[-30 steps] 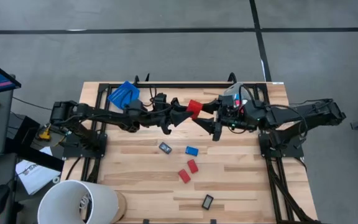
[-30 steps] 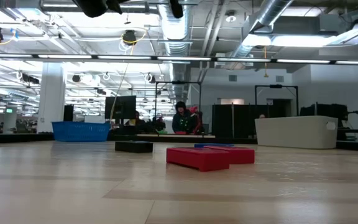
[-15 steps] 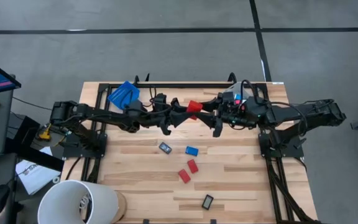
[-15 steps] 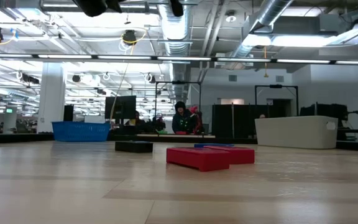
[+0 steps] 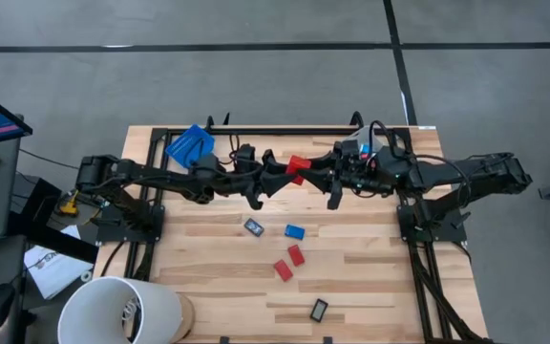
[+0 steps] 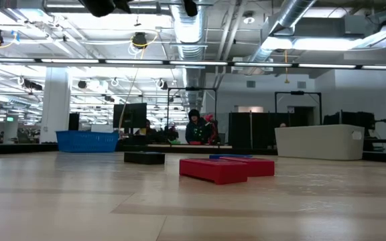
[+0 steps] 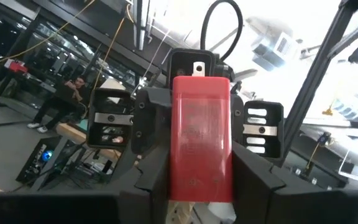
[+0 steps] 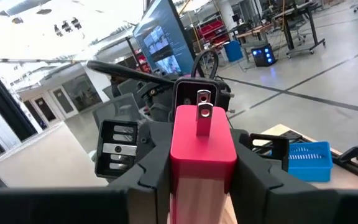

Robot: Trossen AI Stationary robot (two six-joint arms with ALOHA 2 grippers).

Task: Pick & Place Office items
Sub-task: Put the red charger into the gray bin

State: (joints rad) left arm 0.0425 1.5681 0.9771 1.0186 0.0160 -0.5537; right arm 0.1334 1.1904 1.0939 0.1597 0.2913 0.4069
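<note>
A red block (image 5: 297,165) with metal prongs hangs above the table's far middle, between my two grippers. My left gripper (image 5: 280,173) comes at it from the left and my right gripper (image 5: 319,169) from the right; both are shut on it. Other office items lie flat on the table nearer the front: a black rectangle (image 5: 253,226), a blue block (image 5: 294,231), two red blocks (image 5: 296,254) (image 5: 283,269) and a second black rectangle (image 5: 319,309). The low view shows the red blocks (image 6: 213,170) resting flat. My left gripper pinches the red block's two long sides (image 7: 199,180) between its two fingers, at the end away from the prongs. The fingers lie level, coming from the table's left. The block is lifted clear of the table. My right gripper pinches the block's sides (image 8: 201,163) between its two fingers at the prong end, with the prongs (image 8: 202,118) sticking out. Its fingers lie level and come from the table's right, opposite the left gripper.
A blue tray (image 5: 190,145) sits at the far left of the table and a pale bin (image 5: 369,143) at the far right, behind the right arm. A white bucket (image 5: 122,311) stands at the table's near left corner. People show in the room beyond (image 6: 194,127).
My right gripper has drawn in a little toward the red block and shut on its prong end. My left gripper has kept its hold, and the block has stayed in place above the table.
</note>
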